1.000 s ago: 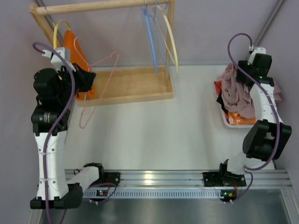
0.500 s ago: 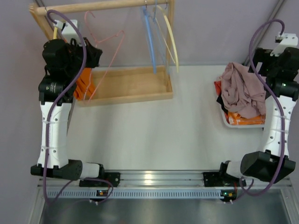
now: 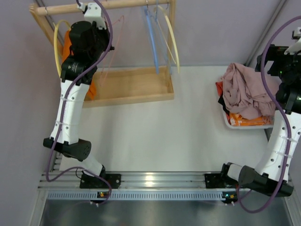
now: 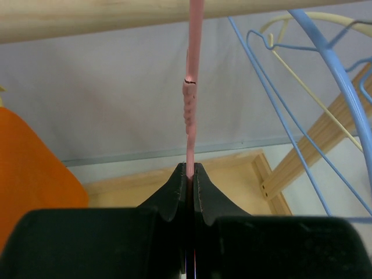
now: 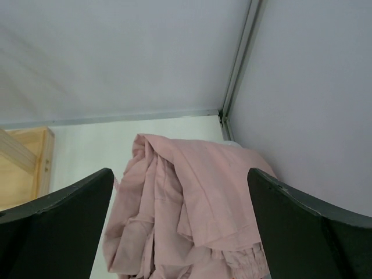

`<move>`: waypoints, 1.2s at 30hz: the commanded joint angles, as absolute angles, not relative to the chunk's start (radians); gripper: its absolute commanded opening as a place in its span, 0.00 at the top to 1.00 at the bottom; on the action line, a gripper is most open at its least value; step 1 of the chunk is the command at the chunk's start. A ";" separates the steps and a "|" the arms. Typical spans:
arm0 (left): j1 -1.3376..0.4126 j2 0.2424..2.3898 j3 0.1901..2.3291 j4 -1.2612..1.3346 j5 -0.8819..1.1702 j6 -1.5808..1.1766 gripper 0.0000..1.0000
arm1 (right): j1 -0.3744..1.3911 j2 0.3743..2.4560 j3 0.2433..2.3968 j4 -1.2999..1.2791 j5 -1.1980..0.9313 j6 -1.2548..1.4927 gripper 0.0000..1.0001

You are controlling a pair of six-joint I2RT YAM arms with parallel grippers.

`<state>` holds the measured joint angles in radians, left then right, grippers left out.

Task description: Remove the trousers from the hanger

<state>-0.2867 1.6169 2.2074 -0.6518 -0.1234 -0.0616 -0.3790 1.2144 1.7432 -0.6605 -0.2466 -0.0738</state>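
Note:
The dusty pink trousers [image 3: 244,92] lie crumpled on top of a white basket [image 3: 229,123] at the right; they also show in the right wrist view [image 5: 192,203]. My right gripper [image 3: 269,60] hangs open and empty above them [image 5: 179,174]. The bright orange trousers [image 3: 70,43] hang on a yellow hanger [image 3: 57,40] at the rack's left end, and show at the left edge of the left wrist view [image 4: 35,168]. My left gripper [image 3: 99,22] is up by the wooden rod [image 3: 122,4], shut on a bare pink hanger [image 4: 190,116].
The wooden rack has a base tray [image 3: 131,84] and a side post [image 3: 172,28]. Blue hangers [image 3: 151,37] and a pale yellow hanger [image 3: 171,42] hang at its right end. Orange cloth with white blotches [image 3: 244,121] lies under the pink trousers in the basket.
My left arm has lifted the pink hanger from beside the tray up to the rod. My right arm has risen and pulled right, away from the pink trousers in the basket.

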 commanded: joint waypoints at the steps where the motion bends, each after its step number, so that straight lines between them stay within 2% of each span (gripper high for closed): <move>1: -0.293 1.667 2.308 -0.571 -0.207 -0.017 1.00 | -0.397 1.174 1.799 -0.680 -0.298 -0.055 0.01; 16: -0.397 1.819 2.342 -0.485 -0.278 0.064 1.00 | -0.405 1.150 1.805 -0.701 -0.298 -0.048 0.01; 34: -0.497 1.930 2.378 -0.446 -0.268 0.083 1.00 | -0.411 1.140 1.805 -0.716 -0.301 -0.055 0.01; 36: -0.502 1.925 2.373 -0.448 -0.276 0.083 0.94 | -0.411 1.140 1.804 -0.719 -0.307 -0.051 0.01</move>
